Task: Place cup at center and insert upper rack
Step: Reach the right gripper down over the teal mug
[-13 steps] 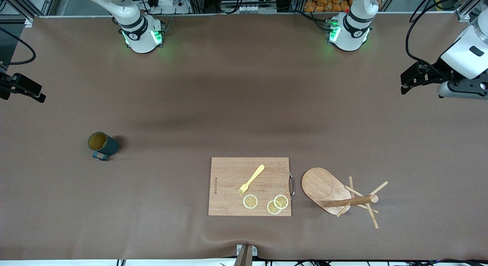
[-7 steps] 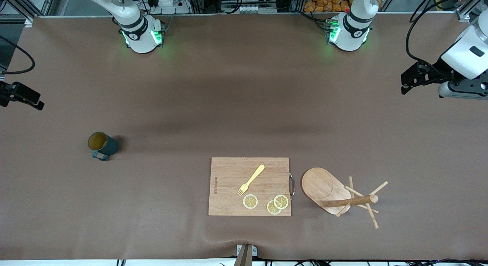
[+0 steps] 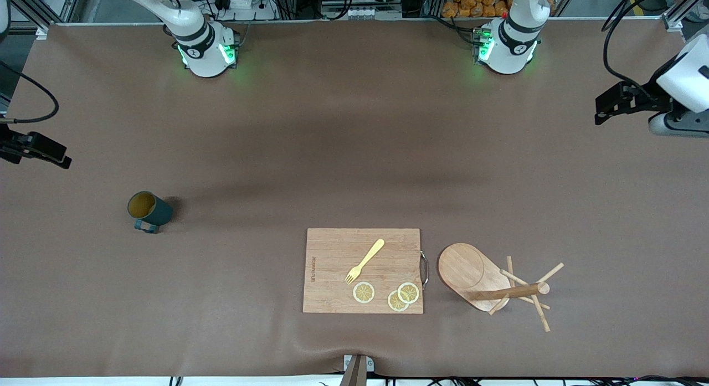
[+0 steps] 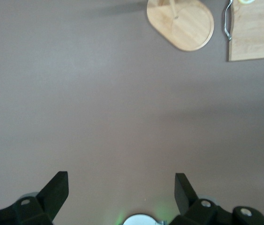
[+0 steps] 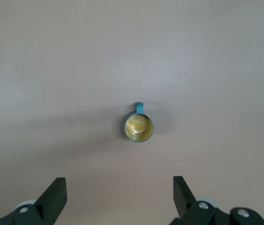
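The cup (image 3: 149, 210), dark teal with a mustard-yellow inside, stands upright toward the right arm's end of the table; it also shows in the right wrist view (image 5: 139, 127). The upper rack (image 3: 487, 281), a light wooden mug tree, stands upright beside the cutting board, with its oval base (image 4: 181, 23) flat on the table. My right gripper (image 5: 119, 185) (image 3: 39, 152) is open and empty, high over the table edge near the cup. My left gripper (image 4: 121, 180) is open and empty, high over the left arm's end of the table (image 3: 620, 101).
A rectangular wooden cutting board (image 3: 332, 247) with a metal handle lies near the front edge. It carries a yellow fork (image 3: 364, 261) and three lemon slices (image 3: 364, 292). The board's corner also shows in the left wrist view (image 4: 256, 33).
My right gripper has drifted a little toward the cup. My left gripper has drifted outward toward its end of the table. The cup and the rack have not moved.
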